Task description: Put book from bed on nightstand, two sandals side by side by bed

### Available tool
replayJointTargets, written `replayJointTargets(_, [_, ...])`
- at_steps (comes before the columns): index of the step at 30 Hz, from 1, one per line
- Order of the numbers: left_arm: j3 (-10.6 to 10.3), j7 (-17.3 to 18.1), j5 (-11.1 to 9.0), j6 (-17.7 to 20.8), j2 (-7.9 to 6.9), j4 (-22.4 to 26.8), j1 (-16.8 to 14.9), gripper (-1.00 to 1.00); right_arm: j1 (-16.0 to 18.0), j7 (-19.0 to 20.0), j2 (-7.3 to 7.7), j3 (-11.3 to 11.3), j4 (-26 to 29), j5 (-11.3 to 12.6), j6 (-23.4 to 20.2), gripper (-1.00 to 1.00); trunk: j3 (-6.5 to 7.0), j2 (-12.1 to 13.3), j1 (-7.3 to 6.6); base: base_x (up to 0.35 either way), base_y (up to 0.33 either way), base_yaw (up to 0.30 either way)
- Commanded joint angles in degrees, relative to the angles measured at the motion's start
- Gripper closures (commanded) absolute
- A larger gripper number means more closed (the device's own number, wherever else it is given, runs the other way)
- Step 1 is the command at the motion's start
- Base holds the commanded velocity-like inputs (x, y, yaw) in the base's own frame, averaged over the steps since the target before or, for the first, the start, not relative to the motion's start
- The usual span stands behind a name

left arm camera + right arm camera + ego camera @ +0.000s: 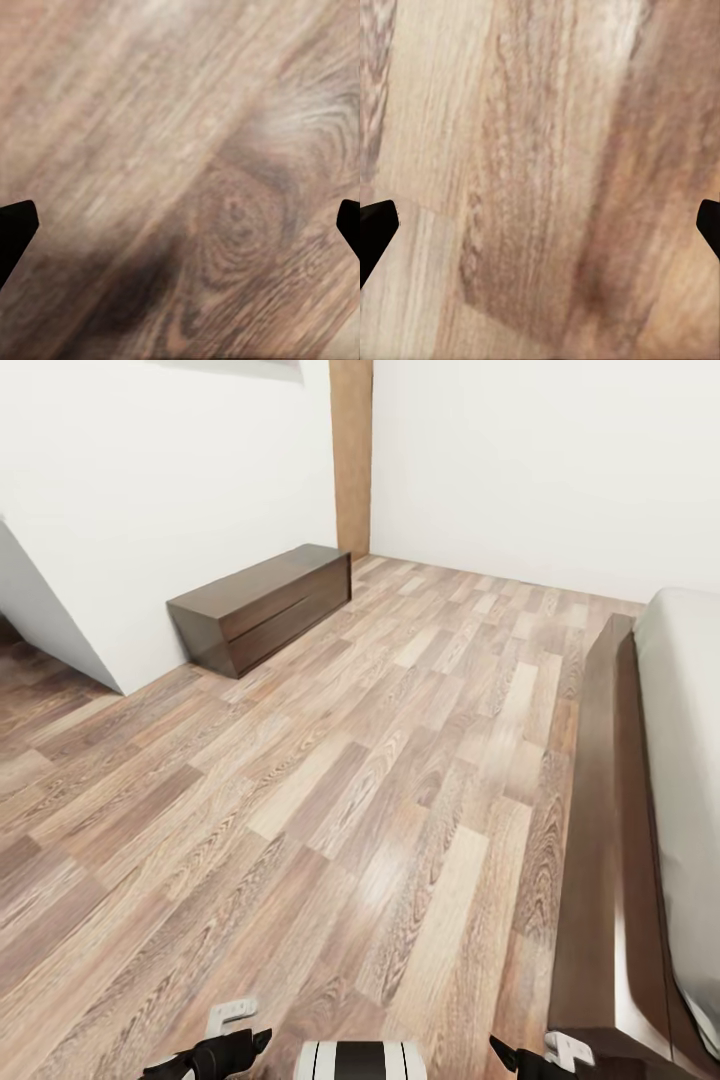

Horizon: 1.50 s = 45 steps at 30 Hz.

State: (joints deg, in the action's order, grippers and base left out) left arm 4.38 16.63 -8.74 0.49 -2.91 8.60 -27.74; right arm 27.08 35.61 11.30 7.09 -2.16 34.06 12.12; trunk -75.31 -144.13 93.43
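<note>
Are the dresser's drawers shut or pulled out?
Shut: the dresser against the wall shows flat drawer fronts flush with its body, nothing sticking out over the floor.

This is a bedroom in a home. At the right edge of the head view stands a bed [600,840] with a dark brown wooden frame and pale mattress. A low dark dresser [262,607] sits against the white wall [160,510] at upper left. Light-brown wood-plank floor [330,810] covers the middle.
</note>
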Motion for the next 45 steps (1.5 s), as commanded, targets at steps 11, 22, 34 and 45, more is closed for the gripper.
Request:
replayJointTargets(11, [0.54, 0.33, -0.13, 0.03, -0.24, -0.07, -0.04, -1.00, 0.08, 0.08, 0.03, 0.47, -0.28, 0.48, 0.45, -1.00, -0.36, -0.02, -0.01, 0.000, 0.000, 0.092])
replayJointTargets(22, [0.47, 0.33, -0.13, 0.03, -0.25, -0.07, -0.04, -1.00, 0.08, 0.07, 0.03, 0.46, -0.30, 0.48, 0.45, -1.00, 1.41, 0.09, -0.22, 0.000, 0.000, 0.001])
replayJointTargets(34, [0.46, 0.33, -0.13, -1.65, -0.25, -0.10, -0.04, -1.00, 0.08, 0.07, 0.03, 0.46, -0.30, 0.48, 0.45, -1.00, 4.07, 0.25, -0.53, 0.000, 0.000, 0.000])
replayJointTargets(45, [0.46, 0.33, -0.13, -2.33, -0.18, -0.16, -0.04, -1.00, 0.07, 0.07, 0.03, 0.47, -0.30, 0.48, 0.45, -1.00, 6.50, 0.40, -0.81, 0.000, 0.000, 0.000])
